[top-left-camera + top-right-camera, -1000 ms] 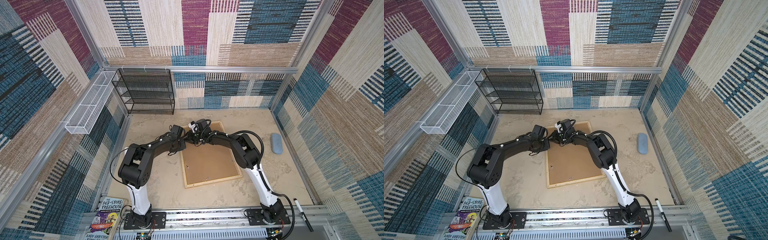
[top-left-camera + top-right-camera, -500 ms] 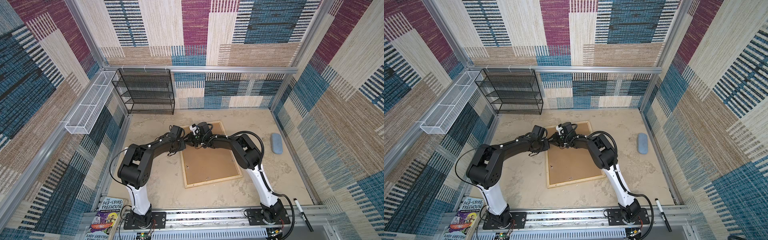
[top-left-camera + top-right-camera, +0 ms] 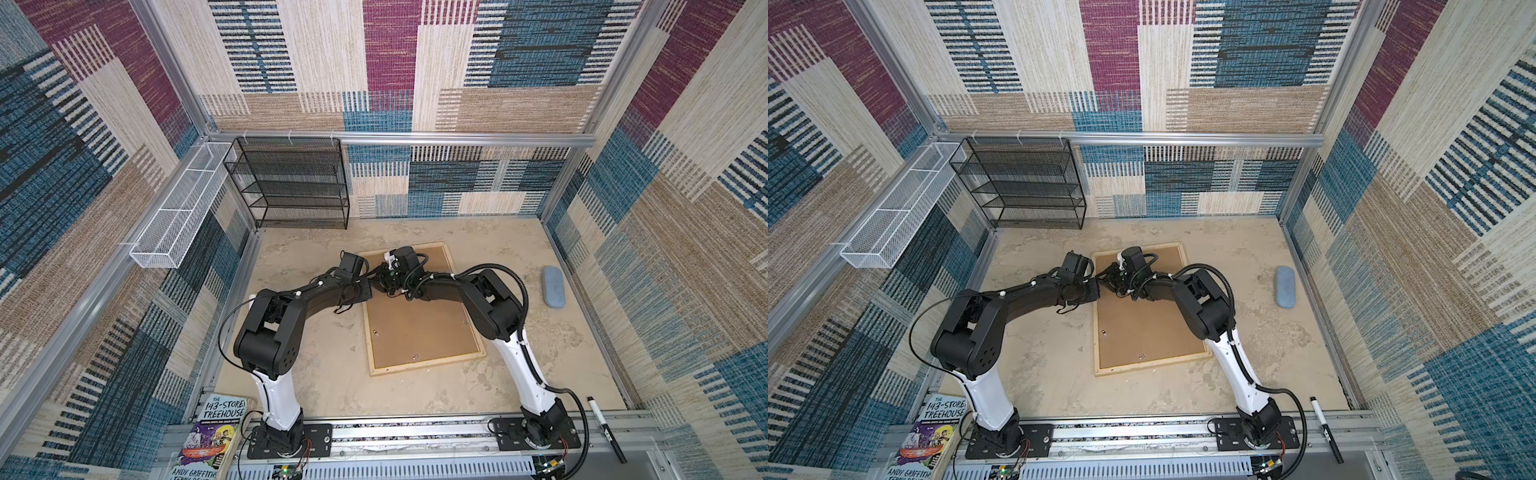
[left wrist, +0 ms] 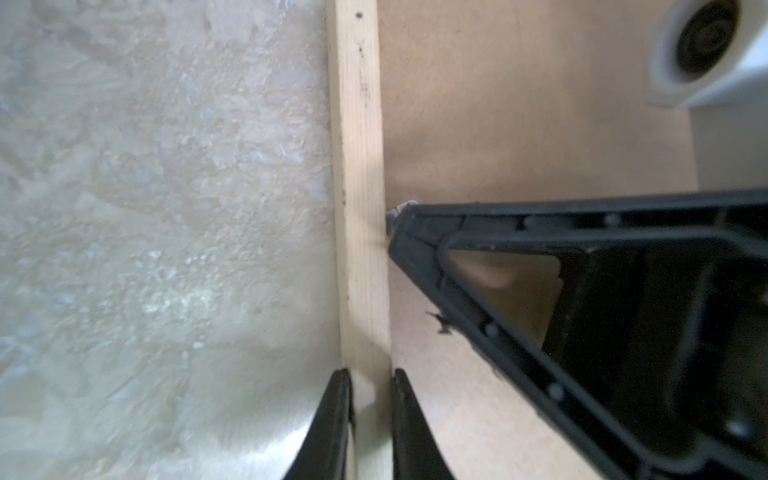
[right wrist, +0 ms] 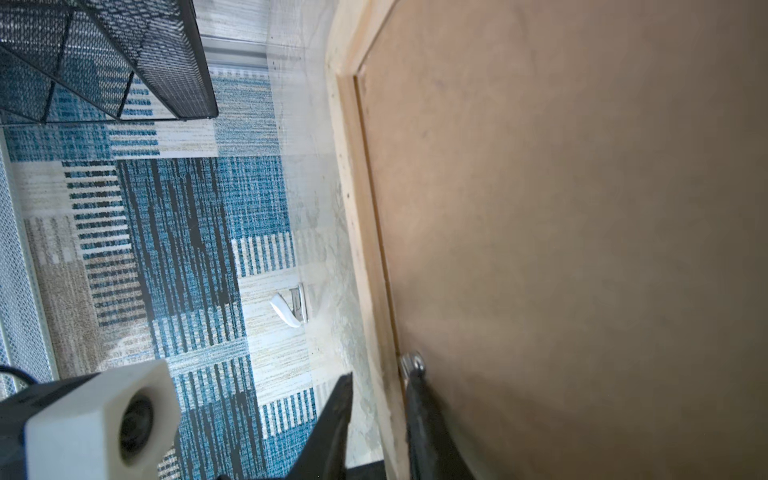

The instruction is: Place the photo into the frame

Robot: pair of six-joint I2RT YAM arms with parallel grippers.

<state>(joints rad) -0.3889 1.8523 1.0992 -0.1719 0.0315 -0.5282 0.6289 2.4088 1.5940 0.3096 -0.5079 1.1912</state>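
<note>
Right gripper [image 5: 379,382] had turned in place at the left rail of the frame [image 3: 428,364] near the left gripper [image 4: 370,382]; frame itself turned slightly, far end shifting right. Likely tab work, late in the task. Left jaws clamped on that rail. Right jaws straddled it beside a metal tab [image 5: 411,362]; grip uncertain. Frame lay flat on the surface [image 3: 324,374], backing sheet [image 3: 415,328] up, long axis near-to-far, far end canted slightly left. Photo not visible.

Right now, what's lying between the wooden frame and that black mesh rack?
Nothing: only bare tabletop separates the frame from the black mesh rack, as both top views show.
</note>
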